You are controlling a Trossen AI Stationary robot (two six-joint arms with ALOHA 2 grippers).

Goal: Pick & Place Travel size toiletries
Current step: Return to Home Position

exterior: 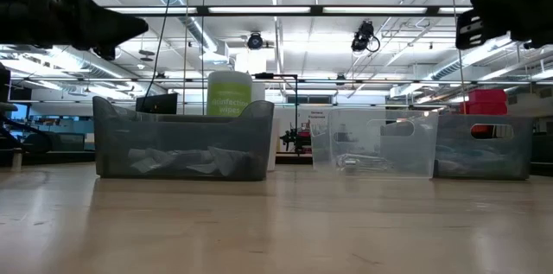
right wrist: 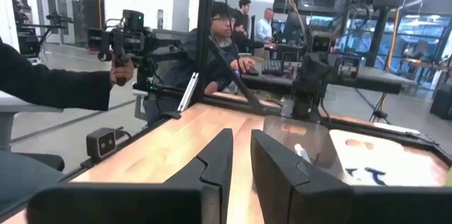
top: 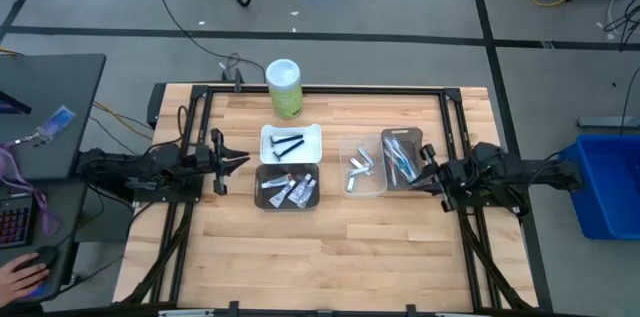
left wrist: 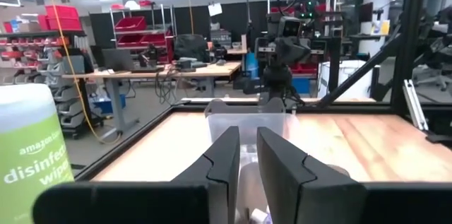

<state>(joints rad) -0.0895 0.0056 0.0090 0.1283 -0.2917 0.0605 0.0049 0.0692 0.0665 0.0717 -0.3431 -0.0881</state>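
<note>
The wooden desk (top: pixel 330 247) fills the middle of the high view. The left arm (top: pixel 140 172) lies along its left edge and the right arm (top: pixel 510 175) along its right edge, both held above the surface. The left gripper (top: pixel 243 160) points toward the centre, its fingers (left wrist: pixel 224 160) nearly together with only a narrow slit between them, holding nothing. The right gripper (top: pixel 424 165) is the same, its fingers (right wrist: pixel 219 160) close together and empty.

A green canister (top: pixel 284 87) stands at upper centre. Below it a white tray (top: pixel 305 134) holds dark razors (top: pixel 286 144), and a grey bin (top: pixel 262 172) lower down holds toothpaste tubes (top: pixel 290 193). Right of centre, a clear tray (top: pixel 372 189) carries silvery tubes (top: pixel 358 170). Just beside it a second grey bin (top: pixel 385 137) contains toothbrushes (top: pixel 402 160).
</note>
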